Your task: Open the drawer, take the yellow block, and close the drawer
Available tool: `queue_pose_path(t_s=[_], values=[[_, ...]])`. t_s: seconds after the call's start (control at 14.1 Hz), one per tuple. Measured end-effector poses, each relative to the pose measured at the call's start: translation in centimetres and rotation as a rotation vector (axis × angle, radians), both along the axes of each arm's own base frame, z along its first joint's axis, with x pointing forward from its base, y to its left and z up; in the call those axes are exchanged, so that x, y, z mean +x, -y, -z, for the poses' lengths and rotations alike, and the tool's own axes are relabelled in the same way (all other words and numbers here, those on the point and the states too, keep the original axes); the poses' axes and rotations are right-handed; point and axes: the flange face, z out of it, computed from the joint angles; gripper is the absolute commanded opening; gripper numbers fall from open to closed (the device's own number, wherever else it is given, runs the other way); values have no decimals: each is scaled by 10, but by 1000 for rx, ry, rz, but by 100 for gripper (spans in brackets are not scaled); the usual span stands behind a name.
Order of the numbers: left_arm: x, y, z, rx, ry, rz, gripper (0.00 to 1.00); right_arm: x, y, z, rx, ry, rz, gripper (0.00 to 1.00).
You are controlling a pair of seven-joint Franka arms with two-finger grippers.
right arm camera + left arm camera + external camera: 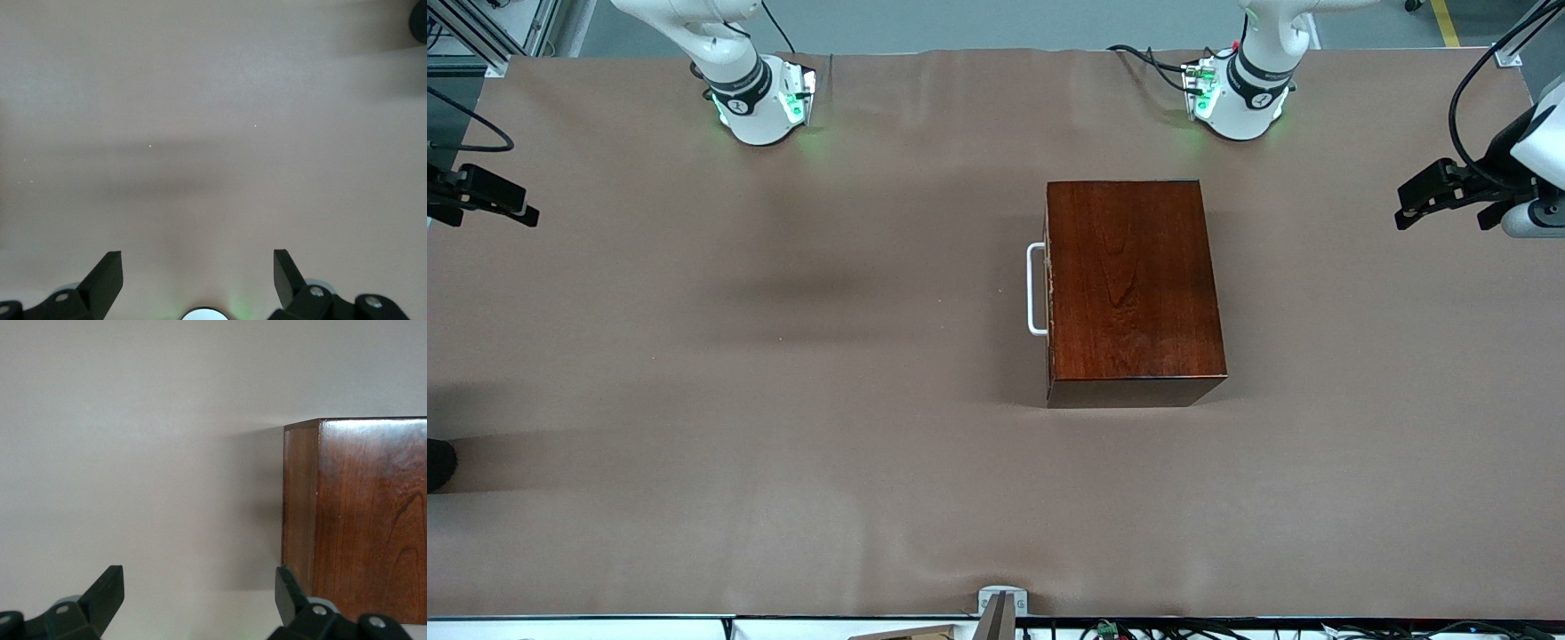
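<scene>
Drawer [1049,289] shut in box [1129,284] hides any block; left gripper [200,593], right gripper [198,273] jaws open.

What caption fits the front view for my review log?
Closed drawer in wooden box, white handle toward the right arm's end; left gripper and right gripper open at the table's ends.

I see even, soft overhead light on the table [783,498]. Faint shadows fall beside the box [1134,284]. Wrist views look hazy.
</scene>
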Motion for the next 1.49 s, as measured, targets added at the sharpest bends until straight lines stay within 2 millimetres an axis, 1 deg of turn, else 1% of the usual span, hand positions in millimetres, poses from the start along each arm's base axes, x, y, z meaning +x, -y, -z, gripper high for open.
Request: queue_pose_path(t_s=[0.28,0.57,1.13,1.35,1.49], values=[[0,0,-1,0,2,0,100,0,0,0,0,1,1,100],[0,0,-1,0,6,0,100,-1,7,-1,0,2,12,100],[3,0,-3,-1,26,0,100,4,1,-3,-5,39,1,100],[5,0,2,-1,18,0,100,4,1,-3,-5,40,1,100],[8,4,6,-2,12,7,100,5,1,-3,-5,41,1,100]])
